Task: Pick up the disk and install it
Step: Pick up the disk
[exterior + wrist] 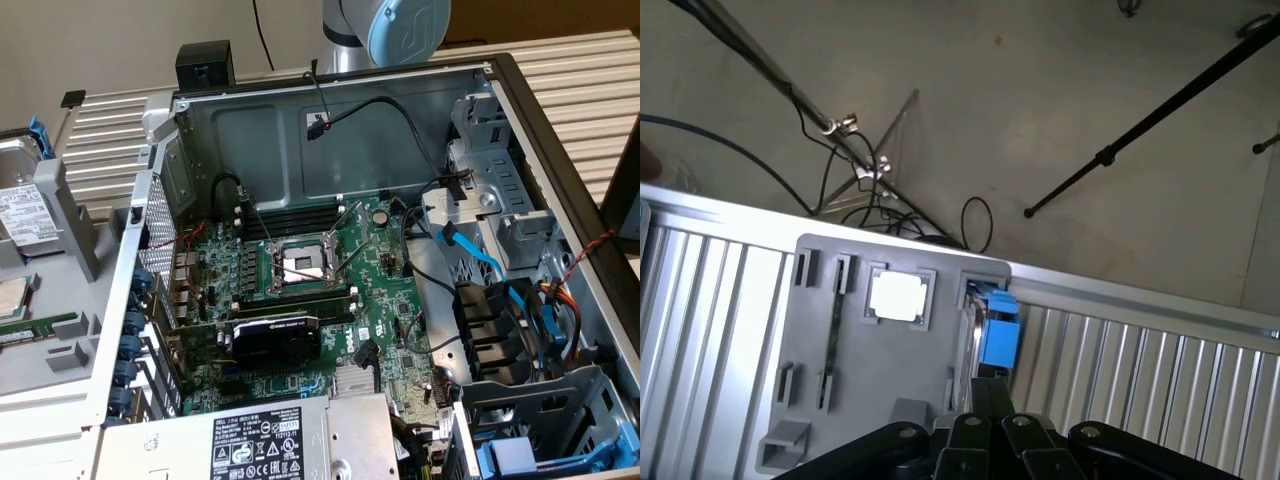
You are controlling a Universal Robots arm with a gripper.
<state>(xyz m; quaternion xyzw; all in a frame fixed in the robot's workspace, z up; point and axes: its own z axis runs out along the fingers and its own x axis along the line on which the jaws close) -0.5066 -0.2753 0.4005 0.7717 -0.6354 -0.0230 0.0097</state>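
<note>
The disk (20, 215), silver-grey with a white label and a blue rail, stands in a slot of the grey holder tray (60, 330) at the exterior view's left, outside the computer case. The wrist view looks down on that tray (910, 380). There the disk's blue rail (998, 335) shows just beyond my gripper (990, 392). Its dark fingers are pressed together and shut, with nothing between them. I cannot tell how far above the disk they are.
The open computer case (500, 75) holds a motherboard (300, 290), cables and metal drive bays (490, 215). Another blue-railed tray (510, 455) sits at its front right corner. A square silver chip (898, 296) lies in the holder tray. The arm's blue joint (405, 25) is behind the case.
</note>
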